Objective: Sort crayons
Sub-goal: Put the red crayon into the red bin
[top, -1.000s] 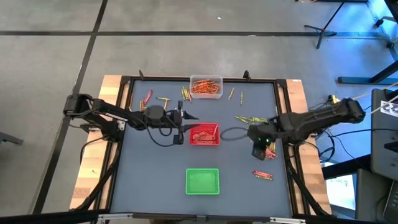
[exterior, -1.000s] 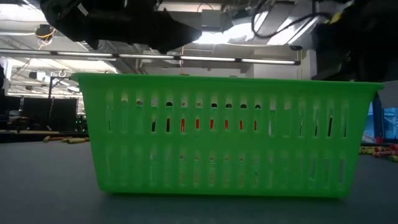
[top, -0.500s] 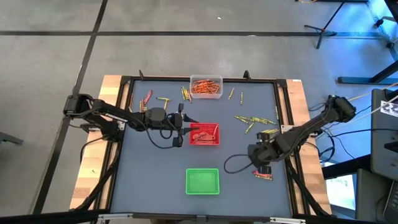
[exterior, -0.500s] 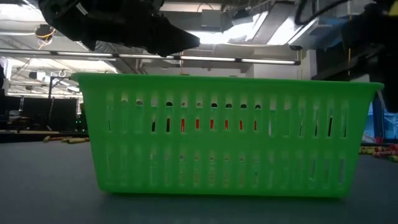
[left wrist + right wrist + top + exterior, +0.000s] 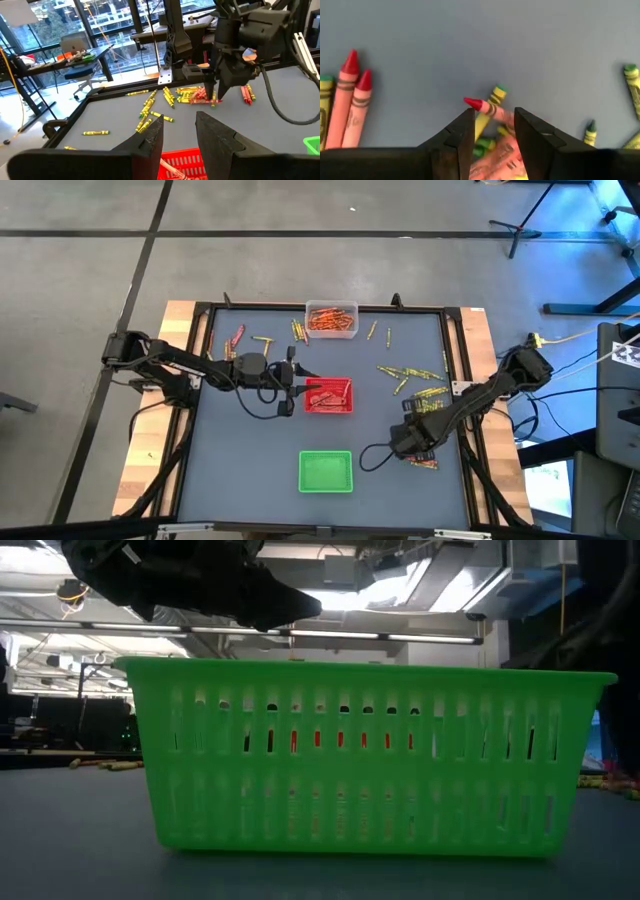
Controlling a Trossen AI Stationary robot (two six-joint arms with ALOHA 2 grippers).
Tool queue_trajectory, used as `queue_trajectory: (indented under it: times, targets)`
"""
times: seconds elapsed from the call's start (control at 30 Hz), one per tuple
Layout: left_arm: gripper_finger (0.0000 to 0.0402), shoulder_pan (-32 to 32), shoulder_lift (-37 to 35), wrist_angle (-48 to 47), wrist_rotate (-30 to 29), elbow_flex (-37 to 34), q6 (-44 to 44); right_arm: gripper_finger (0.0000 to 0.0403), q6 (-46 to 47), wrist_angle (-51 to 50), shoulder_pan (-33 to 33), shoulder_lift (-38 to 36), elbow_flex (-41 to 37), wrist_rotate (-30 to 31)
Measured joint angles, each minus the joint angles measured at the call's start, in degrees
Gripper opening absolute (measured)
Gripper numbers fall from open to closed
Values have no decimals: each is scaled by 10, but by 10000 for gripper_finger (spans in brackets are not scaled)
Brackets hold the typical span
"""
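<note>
Right pincer (image 5: 492,131) now lower, spread over red crayon (image 5: 490,109) amid yellow-green crayons (image 5: 491,98).

Robotics lab in an office-type building. Grey concrete floor (image 5: 80,300) marked with dark tape lines; tripod stand legs (image 5: 530,225) at the far side. Work surface (image 5: 250,450) is a dark mat in a black metal frame on plywood. Left wrist view: large glazed windows (image 5: 100,20), desk with laptop (image 5: 75,47), rolling chair (image 5: 87,80). Low view: ceiling strip lights (image 5: 340,637).
</note>
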Motion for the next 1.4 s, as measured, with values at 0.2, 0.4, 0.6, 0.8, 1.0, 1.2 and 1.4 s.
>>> queue_trajectory:
  times: [0.2,0.4,0.6,0.8,1.0,1.2,1.4]
  targets:
    - [99,0,0,0,0,0,0,137,-43,48,-1,22,0,74]
    - [99,0,0,0,0,0,0,137,-40,56,-31,21,0,98]
    - [99,0,0,-1,0,0,0,137,25,21,-62,5,20,27]
    - [99,0,0,-1,0,0,0,137,53,7,-85,-22,38,31]
    - [99,0,0,-2,0,0,0,137,-19,10,-76,-22,23,4]
    - [99,0,0,-3,0,0,0,137,-55,32,-78,-22,-18,19]
    - [99,0,0,1,0,0,0,137,-73,66,-76,-22,-42,10]
